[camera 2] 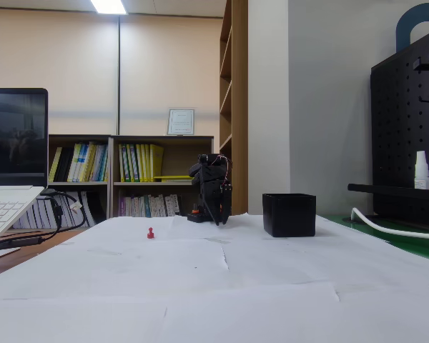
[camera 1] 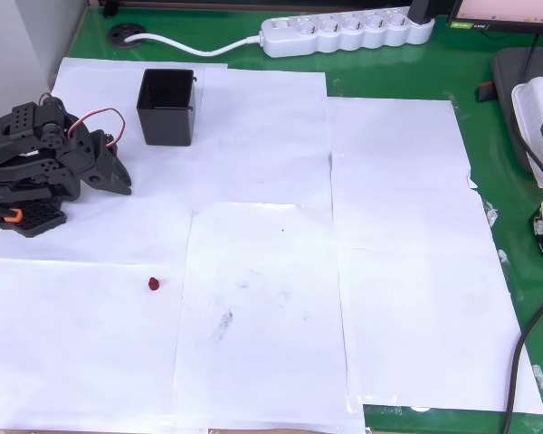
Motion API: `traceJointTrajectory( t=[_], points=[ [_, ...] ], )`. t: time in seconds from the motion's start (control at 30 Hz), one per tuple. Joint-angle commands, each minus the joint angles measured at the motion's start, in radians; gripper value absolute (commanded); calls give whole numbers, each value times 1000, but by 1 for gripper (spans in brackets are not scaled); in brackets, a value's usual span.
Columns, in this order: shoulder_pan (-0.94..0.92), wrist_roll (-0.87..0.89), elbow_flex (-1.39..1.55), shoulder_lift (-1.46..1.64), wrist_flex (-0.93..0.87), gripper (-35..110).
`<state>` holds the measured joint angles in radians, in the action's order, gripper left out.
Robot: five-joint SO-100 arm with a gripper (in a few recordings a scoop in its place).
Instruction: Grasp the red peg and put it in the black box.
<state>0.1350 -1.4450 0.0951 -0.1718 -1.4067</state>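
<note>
The red peg (camera 1: 154, 284) sits alone on the white paper (camera 1: 271, 307) at six o'clock of the black box (camera 1: 167, 107), while the gripper (camera 1: 119, 181) (fingers seemingly pressed together) holds nothing.

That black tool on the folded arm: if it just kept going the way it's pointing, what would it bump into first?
Probably just the white paper. In the overhead view the tool points right and slightly down, passing below the black box and well above the red peg. Its height is unclear.
</note>
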Motion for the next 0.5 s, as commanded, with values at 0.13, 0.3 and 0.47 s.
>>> traceJointTrajectory(
  t=[0.13, 0.3, 0.47],
  points=[
    [-38, -135, 9, -18, -95, 0],
    [-46, -133, 9, -18, -95, 0],
    [-64, -146, 9, -15, -37, 0]
  ],
)
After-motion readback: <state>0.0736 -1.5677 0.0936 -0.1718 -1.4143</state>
